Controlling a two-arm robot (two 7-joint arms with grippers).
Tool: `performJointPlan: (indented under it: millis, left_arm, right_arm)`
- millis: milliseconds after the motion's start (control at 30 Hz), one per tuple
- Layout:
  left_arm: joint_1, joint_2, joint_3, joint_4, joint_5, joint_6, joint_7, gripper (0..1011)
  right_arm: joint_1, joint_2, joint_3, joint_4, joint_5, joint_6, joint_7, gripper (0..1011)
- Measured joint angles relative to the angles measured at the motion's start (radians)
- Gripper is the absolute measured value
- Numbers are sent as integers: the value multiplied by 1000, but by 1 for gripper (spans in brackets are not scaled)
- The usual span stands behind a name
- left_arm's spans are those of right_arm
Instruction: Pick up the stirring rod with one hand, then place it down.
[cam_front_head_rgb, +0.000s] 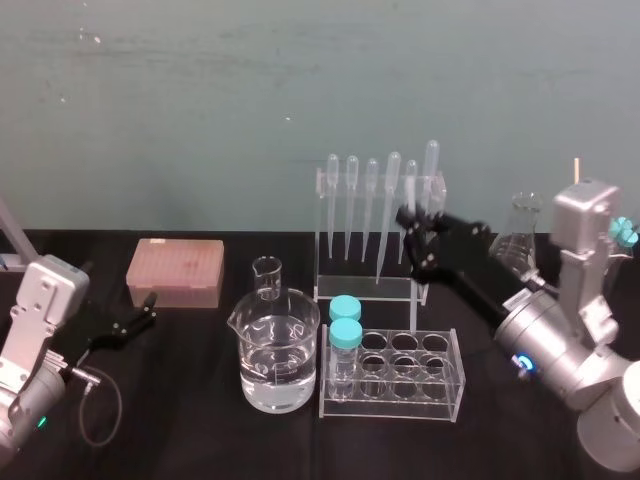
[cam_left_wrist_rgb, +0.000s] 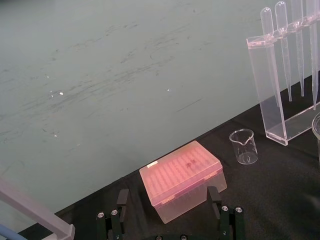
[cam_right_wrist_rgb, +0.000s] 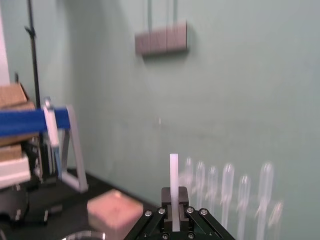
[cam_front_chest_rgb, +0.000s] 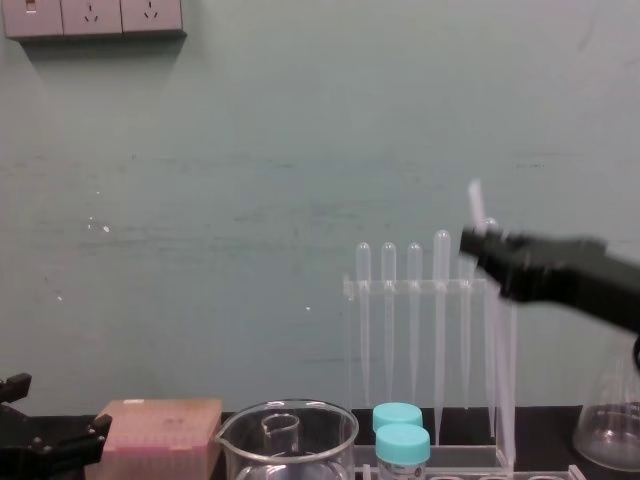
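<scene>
Stirring rod (cam_right_wrist_rgb: 173, 175) near upright, at right end of pipette rack (cam_left_wrist_rgb: 260, 100), jaws of my right gripper (cam_front_chest_rgb: 480, 245) clamped near its top. Left gripper (cam_front_head_rgb: 150, 310) parked beside pink box (cam_front_head_rgb: 175, 268), jaws apart.

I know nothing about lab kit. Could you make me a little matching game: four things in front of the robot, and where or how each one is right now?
Things:
1. stirring rod
2. pink tip box
3. large beaker
4. teal-capped tubes

States:
A. standing in the clear tube rack
B. partly filled with clear liquid
C. clamped in the right tool, by the pipette rack
D. on the table, near the left tool

Pairs: 1-C, 2-D, 3-B, 4-A
</scene>
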Motion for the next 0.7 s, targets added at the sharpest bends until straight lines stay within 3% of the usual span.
performJointPlan:
  millis: [100, 133, 200, 300, 433, 700]
  left_arm:
    - [0, 0, 0, 0, 0, 0, 0, 1000]
    - [0, 0, 0, 0, 0, 0, 0, 1000]
    - [0, 0, 0, 0, 0, 0, 0, 1000]
    - [0, 0, 0, 0, 0, 0, 0, 1000]
    - [0, 0, 0, 0, 0, 0, 0, 1000]
    - [0, 0, 0, 0, 0, 0, 0, 1000]
  right_arm:
    - [-10, 2, 34, -28, 4, -69, 22, 70]
    - [-10, 2, 34, -28, 4, -69, 22, 70]
    - [-1, -4, 65, -39, 52, -96, 63, 69]
    - [7, -1, 82, -45, 92, -96, 103, 69]
    - [18, 31, 100, -49, 174, -72, 201, 70]
    - [31, 100, 98, -48, 232, -44, 287, 69]
